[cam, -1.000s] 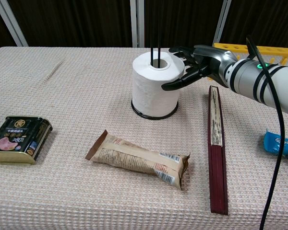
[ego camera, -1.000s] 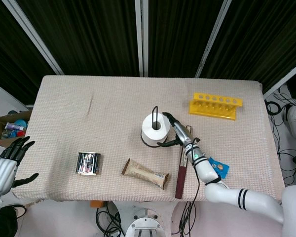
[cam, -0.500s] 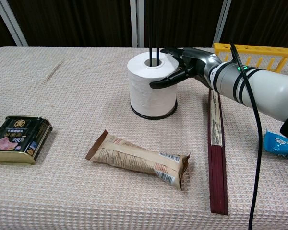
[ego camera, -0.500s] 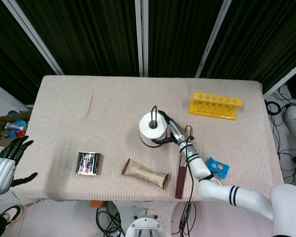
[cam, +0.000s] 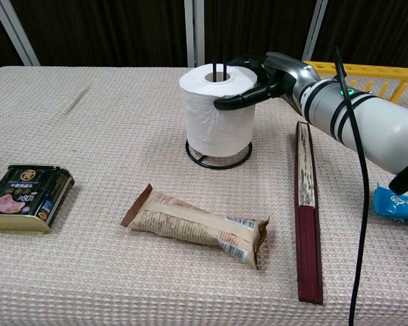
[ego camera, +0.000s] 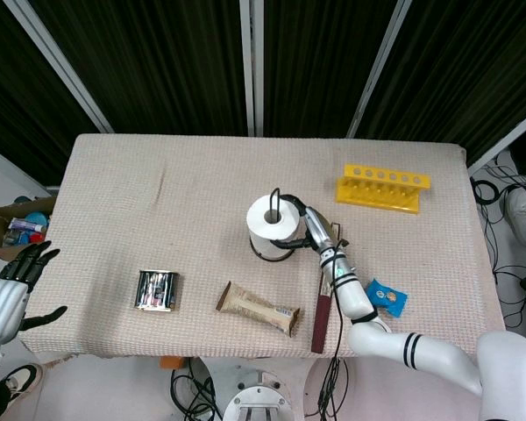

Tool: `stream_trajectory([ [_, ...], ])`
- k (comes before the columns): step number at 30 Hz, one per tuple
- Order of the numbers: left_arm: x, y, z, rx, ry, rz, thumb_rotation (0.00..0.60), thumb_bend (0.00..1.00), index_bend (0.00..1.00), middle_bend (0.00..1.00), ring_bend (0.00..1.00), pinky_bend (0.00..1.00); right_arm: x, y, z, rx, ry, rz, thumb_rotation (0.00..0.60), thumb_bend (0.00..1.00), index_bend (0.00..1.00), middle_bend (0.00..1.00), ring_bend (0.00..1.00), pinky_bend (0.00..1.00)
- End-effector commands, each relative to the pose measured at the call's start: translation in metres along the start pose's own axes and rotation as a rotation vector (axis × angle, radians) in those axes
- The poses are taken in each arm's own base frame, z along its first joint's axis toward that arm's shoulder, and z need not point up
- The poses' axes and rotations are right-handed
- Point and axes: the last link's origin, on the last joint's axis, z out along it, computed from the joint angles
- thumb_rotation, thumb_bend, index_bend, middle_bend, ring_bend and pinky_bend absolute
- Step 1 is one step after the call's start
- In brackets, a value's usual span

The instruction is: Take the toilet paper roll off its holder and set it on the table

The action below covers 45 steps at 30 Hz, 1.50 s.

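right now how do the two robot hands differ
The right robot hand grips the toilet paper roll above the table, lifted partly up its holder; the left robot hand holds nothing, fingers apart, beside the table's edge. Both are dark-fingered.

The white toilet paper roll [cam: 217,111] stands upright, threaded on the thin black upright rods of its wire holder [cam: 217,152]. Its bottom edge sits clear of the holder's round black base ring, which lies flat on the table. The rods' tips rise well above the roll's core.
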Motion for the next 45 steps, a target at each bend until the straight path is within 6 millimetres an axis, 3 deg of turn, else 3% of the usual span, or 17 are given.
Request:
stream_trajectory([
  [1, 0.0, 0.001, 0.0, -0.002, 0.003, 0.0, 0.6, 0.11, 0.13, 0.07, 0.06, 0.22, 0.009, -0.016, -0.006, 0.064, 0.037, 0.06, 0.6, 0.27, 0.58, 0.54, 0.4, 0.49],
  [14, -0.002, 0.003, 0.0, -0.001, 0.0, 0.011, 0.6, 0.11, 0.13, 0.07, 0.06, 0.22, 0.062, -0.109, -0.052, 0.374, 0.192, 0.258, 0.6, 0.31, 0.6, 0.54, 0.4, 0.49],
  [21, -0.005, 0.005, 0.001, -0.008, -0.008, 0.017, 0.6, 0.11, 0.13, 0.07, 0.06, 0.22, 0.087, -0.13, -0.083, 0.482, 0.239, 0.267, 0.6, 0.3, 0.6, 0.54, 0.4, 0.49],
  [26, -0.005, 0.005, 0.001, -0.006, -0.007, 0.018, 0.6, 0.11, 0.13, 0.07, 0.06, 0.22, 0.099, -0.112, -0.11, 0.491, 0.226, 0.197, 0.6, 0.3, 0.6, 0.54, 0.4, 0.49],
  [33, -0.009, 0.008, 0.003, -0.013, -0.024, 0.022, 0.6, 0.11, 0.13, 0.07, 0.06, 0.22, 0.102, -0.059, -0.141, 0.357, 0.084, 0.055, 0.6, 0.3, 0.6, 0.54, 0.4, 0.49],
  [40, -0.009, 0.011, 0.003, -0.024, -0.021, 0.025, 0.6, 0.11, 0.13, 0.07, 0.06, 0.22, 0.085, -0.005, -0.139, 0.199, -0.03, 0.0, 0.6, 0.3, 0.6, 0.54, 0.39, 0.49],
  [45, -0.009, 0.01, 0.003, -0.018, -0.022, 0.024, 0.6, 0.11, 0.13, 0.07, 0.06, 0.22, 0.062, 0.015, -0.127, 0.153, -0.085, -0.021, 0.6, 0.31, 0.6, 0.54, 0.39, 0.49],
])
